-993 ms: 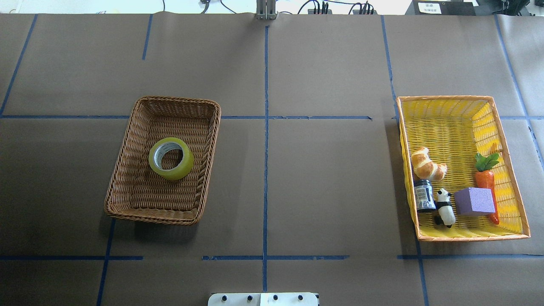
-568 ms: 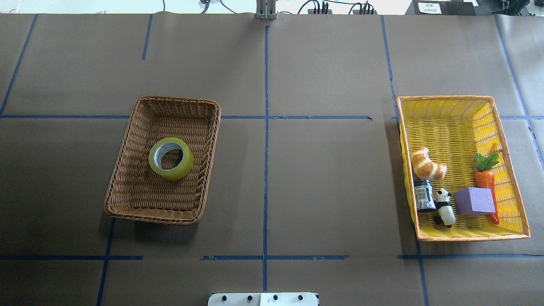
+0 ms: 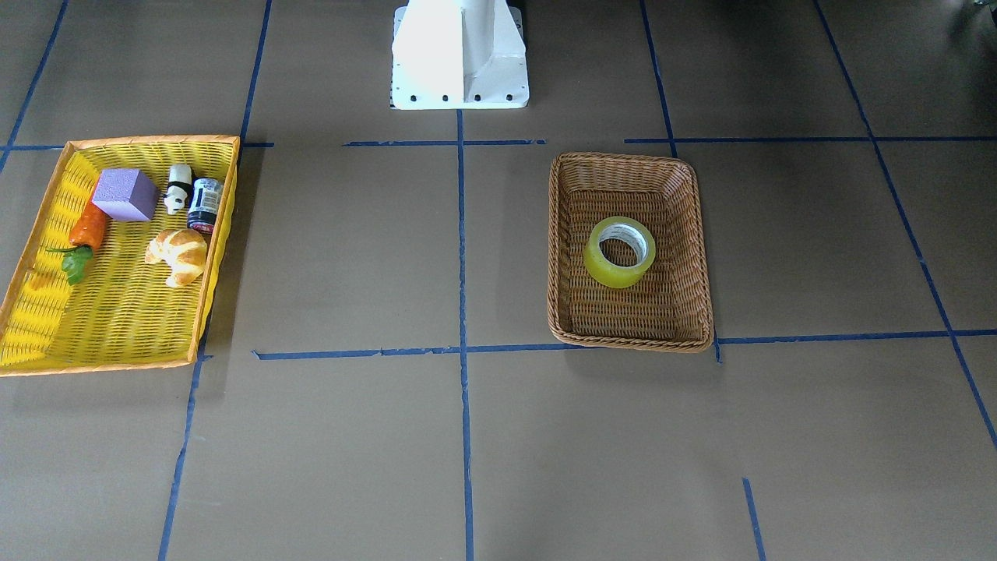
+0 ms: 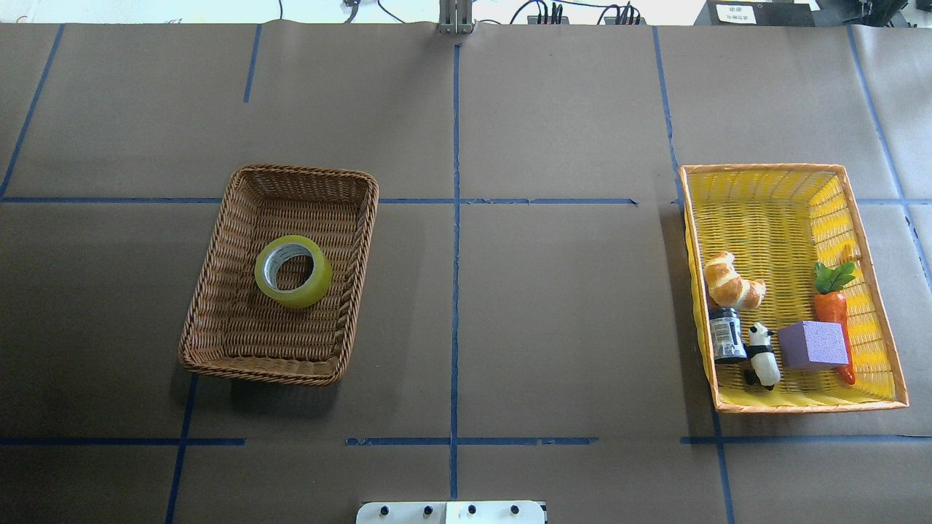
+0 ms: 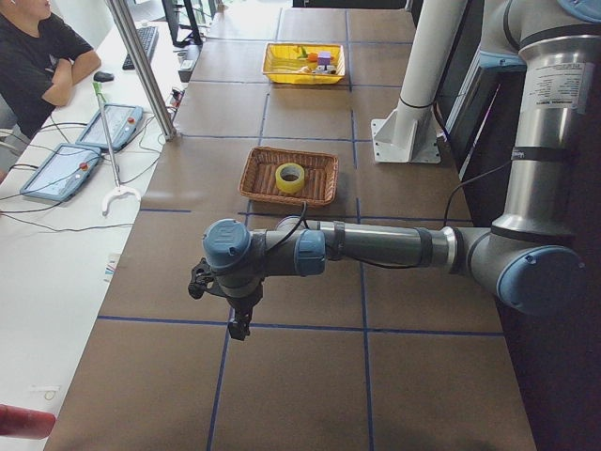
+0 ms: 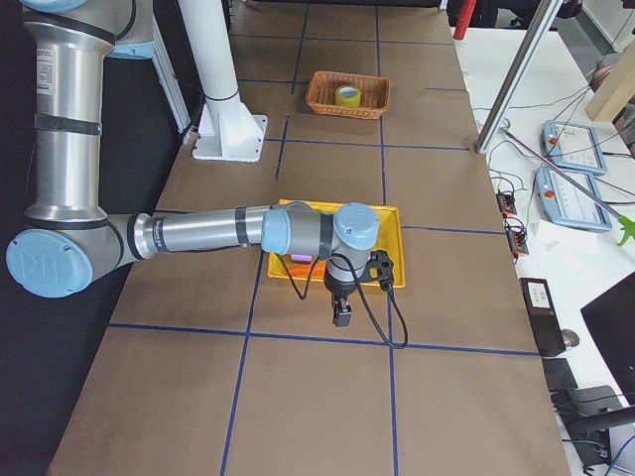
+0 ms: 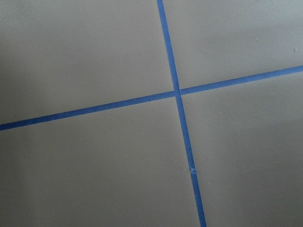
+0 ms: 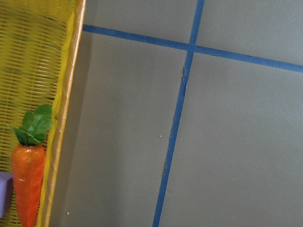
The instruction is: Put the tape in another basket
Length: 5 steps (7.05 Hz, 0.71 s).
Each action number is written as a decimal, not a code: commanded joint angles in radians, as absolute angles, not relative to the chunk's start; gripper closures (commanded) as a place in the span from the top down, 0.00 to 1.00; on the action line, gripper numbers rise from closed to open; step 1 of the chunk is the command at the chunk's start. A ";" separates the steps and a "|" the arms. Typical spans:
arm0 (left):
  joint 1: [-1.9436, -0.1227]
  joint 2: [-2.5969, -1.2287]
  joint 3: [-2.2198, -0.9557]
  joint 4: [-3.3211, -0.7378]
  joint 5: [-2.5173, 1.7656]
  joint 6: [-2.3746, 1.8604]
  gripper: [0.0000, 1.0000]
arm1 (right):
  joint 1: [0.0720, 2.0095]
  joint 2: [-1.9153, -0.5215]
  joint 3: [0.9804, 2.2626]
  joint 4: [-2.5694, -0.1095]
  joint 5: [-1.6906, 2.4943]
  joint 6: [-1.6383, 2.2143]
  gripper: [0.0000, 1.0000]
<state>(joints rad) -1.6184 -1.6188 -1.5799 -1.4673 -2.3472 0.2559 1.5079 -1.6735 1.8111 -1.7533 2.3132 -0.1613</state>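
1. A bright yellow woven tray basket with an orange rim sits on the brown paper-covered surface, which is crossed by blue tape lines.
2. Inside it, a golden toy croissant lies against one long wall.
3. A small black jar with a printed label stands just beside the croissant.
4. A black-and-white panda figure lies between the jar and a purple foam cube.
5. An orange toy carrot with green leaves lies along the opposite wall, beside the cube.
6. A person in a black shirt sits at a white side desk.

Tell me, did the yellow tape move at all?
No. The tape lies in the same middle spot of the brown basket, no closer to the blue centre line.
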 commanded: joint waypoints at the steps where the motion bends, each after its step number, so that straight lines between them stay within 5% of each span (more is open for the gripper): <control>1: -1.618 -1.620 -1.578 -1.463 -2.345 0.255 1.00 | 1.508 -1.672 1.812 -1.753 2.313 -0.161 1.00; 5: -1.617 -1.621 -1.592 -1.463 -2.281 0.258 1.00 | 1.508 -1.672 1.810 -1.753 2.315 -0.161 1.00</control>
<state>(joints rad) -1.6169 -1.6213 -1.5885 -1.4641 -2.2904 0.2575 1.5079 -1.6720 1.8102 -1.7533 2.3146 -0.1611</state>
